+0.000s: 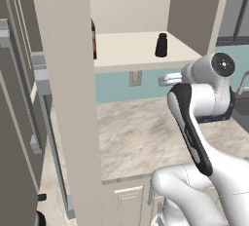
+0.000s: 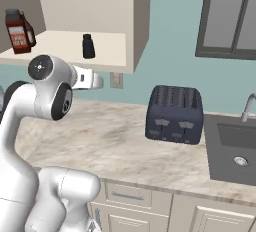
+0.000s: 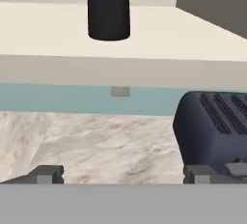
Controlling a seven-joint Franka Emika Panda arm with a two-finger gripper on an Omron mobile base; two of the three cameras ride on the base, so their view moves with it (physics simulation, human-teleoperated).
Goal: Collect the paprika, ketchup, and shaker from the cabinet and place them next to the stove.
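Though below the shaker (image 3: 108,10), end effector (image 3: 123,174) wide, empty.

Shaker (image 1: 161,45) upright on cabinet (image 1: 141,49) shelf; arm below, above marble counter (image 1: 141,137).

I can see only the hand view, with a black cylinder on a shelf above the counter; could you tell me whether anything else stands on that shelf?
Observer: Yes. The ketchup stands at the shelf's left end, well apart from the shaker.
Operator: Thank you. What lies to the right of the toaster?
Observer: A sink is set into the counter to the right of the toaster, under a window.
Operator: And is the cabinet door out of the way?
Observer: The cabinet door stands swung open to the left of the shelf.
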